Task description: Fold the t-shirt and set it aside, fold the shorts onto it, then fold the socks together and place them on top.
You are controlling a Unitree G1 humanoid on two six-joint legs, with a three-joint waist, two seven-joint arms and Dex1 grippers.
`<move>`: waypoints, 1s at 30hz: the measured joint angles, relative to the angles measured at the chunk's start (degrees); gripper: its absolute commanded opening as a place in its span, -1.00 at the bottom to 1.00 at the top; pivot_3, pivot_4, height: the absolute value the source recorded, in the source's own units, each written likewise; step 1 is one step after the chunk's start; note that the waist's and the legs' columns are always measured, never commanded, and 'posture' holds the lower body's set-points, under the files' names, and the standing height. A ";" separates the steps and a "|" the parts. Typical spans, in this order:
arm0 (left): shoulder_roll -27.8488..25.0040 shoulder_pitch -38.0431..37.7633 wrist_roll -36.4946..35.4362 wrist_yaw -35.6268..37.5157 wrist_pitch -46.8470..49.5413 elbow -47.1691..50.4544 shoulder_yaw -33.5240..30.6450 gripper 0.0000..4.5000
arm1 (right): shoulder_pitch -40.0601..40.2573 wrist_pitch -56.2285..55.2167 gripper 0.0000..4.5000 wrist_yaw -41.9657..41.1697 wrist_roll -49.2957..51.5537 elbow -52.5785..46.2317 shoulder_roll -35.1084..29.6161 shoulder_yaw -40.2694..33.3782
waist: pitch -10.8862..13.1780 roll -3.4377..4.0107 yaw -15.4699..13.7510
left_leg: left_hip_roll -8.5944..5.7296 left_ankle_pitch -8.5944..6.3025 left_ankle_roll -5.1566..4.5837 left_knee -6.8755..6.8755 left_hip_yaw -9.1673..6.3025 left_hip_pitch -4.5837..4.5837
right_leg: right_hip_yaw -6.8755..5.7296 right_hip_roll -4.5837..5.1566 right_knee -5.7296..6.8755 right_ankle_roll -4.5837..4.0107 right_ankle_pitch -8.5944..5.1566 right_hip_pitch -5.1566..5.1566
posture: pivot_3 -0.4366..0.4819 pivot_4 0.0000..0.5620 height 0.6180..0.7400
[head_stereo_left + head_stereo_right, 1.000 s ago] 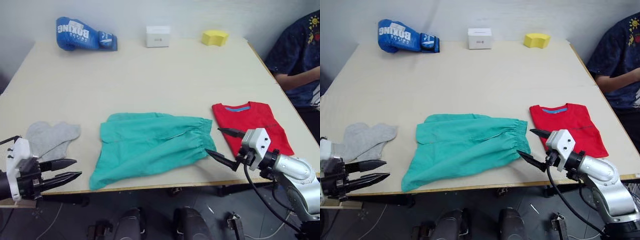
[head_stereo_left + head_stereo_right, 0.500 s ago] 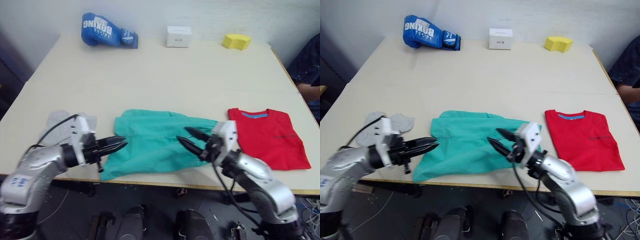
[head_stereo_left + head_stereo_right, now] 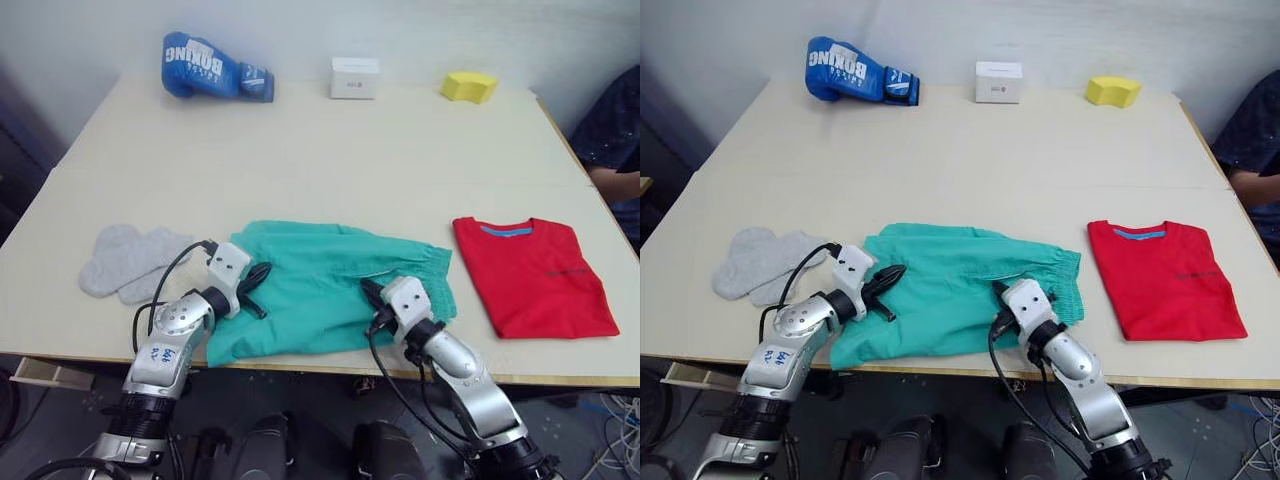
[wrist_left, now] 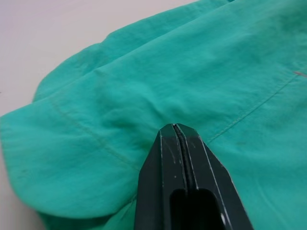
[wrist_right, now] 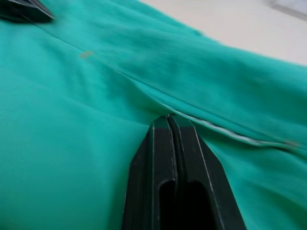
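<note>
The teal shorts (image 3: 330,285) lie flat near the table's front edge, with the waistband toward the right. My left gripper (image 3: 258,272) is shut on the cloth at the shorts' left leg end; the fabric puckers around its tips (image 4: 175,127). The right gripper (image 3: 368,290) is shut on the shorts along a seam fold near the front middle (image 5: 169,117). To the right of the shorts lies the folded red t-shirt (image 3: 535,275), with its blue neck band facing the far side. The grey socks (image 3: 130,262) lie side by side to the left of the shorts.
A blue boxing glove (image 3: 205,65), a white box (image 3: 355,76) and a yellow sponge (image 3: 468,86) stand along the far edge of the table (image 3: 300,150). A person in a dark shirt (image 3: 615,140) sits at the right side.
Both arms have come in from the table's front onto the shorts. Both grippers have closed on the cloth, the right one from wide open. The head camera has shifted.
</note>
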State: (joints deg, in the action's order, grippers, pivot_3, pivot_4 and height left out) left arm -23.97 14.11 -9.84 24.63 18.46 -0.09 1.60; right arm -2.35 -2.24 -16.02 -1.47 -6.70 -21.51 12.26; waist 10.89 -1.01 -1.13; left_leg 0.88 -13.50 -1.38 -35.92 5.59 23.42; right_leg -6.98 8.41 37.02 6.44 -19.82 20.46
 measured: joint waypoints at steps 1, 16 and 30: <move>-0.21 -0.29 -0.02 0.50 0.54 0.18 -0.01 -1.00 | 0.87 -1.18 -0.99 0.42 -0.85 0.59 -0.61 -1.19 | -0.14 -0.04 -0.01 | 0.07 -0.07 0.06 0.07 0.01 -0.17 | 0.05 0.04 -0.14 0.00 0.00 -0.19 | -0.05 -0.47 1.00; -0.39 12.69 -7.84 12.94 4.11 6.41 0.59 -1.00 | -11.27 10.07 -0.99 -1.61 13.14 -5.70 7.97 -7.00 | -0.22 -0.04 1.24 | 0.54 -0.01 0.21 -0.01 0.18 -0.08 | 0.61 -0.75 -0.25 -0.21 -0.02 -0.05 | -0.05 -0.47 1.00; 0.63 10.15 0.80 10.57 4.41 -3.41 6.68 -1.00 | -5.53 2.66 -0.99 3.31 9.62 4.30 9.24 -14.48 | -0.20 -0.05 1.16 | 0.80 -0.44 0.37 -0.01 0.64 -0.07 | 1.08 -0.66 -0.45 -0.21 0.03 0.15 | -0.05 -0.47 1.00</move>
State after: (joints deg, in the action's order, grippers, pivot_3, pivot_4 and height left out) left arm -23.34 24.26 -9.05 35.20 22.88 -3.49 8.29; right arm -7.88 0.42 -12.70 8.15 -2.40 -12.27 -2.22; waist 10.69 -1.05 0.03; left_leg 1.68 -13.94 -1.01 -35.93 6.23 23.35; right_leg -5.90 7.74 36.57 6.23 -19.79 20.61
